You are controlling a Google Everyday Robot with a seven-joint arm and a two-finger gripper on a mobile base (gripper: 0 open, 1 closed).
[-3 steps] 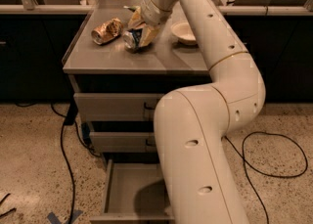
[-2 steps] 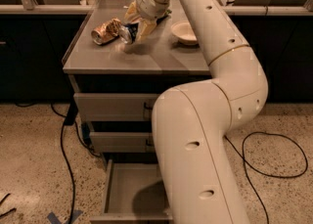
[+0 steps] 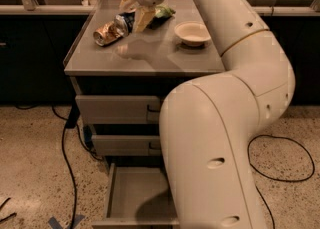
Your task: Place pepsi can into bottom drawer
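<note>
Camera view takes in a dark cable (image 3: pixel 67 143) trailing over the speckled floor at the far left, beside the grey cabinet. On the left part of the tabletop (image 3: pixel 100 60) lies a dented gold can (image 3: pixel 106 33) on its side. Just right of it sits the pepsi can (image 3: pixel 125 22), tilted, blue with a silver end turned towards the gold one (whether the two touch cannot be told). The gripper (image 3: pixel 134 19) is over the back of the tabletop, and its tan fingers (image 3: pixel 144 18) are clamped on the pepsi can, one in front and one behind. A green packet (image 3: pixel 164 10) shows just behind the gripper to the right. Farther right a shallow pale bowl (image 3: pixel 192 33) stands upright, apart from the cans. Below the tabletop, two shallow drawers are pushed in, and the bottom drawer (image 3: pixel 132 190) stands pulled out with its plain grey inside in sight, partly hidden by the big white arm (image 3: pixel 225 138) that fills the right half. Another cable (image 3: pixel 292 168) loops on the floor at the far right.
</note>
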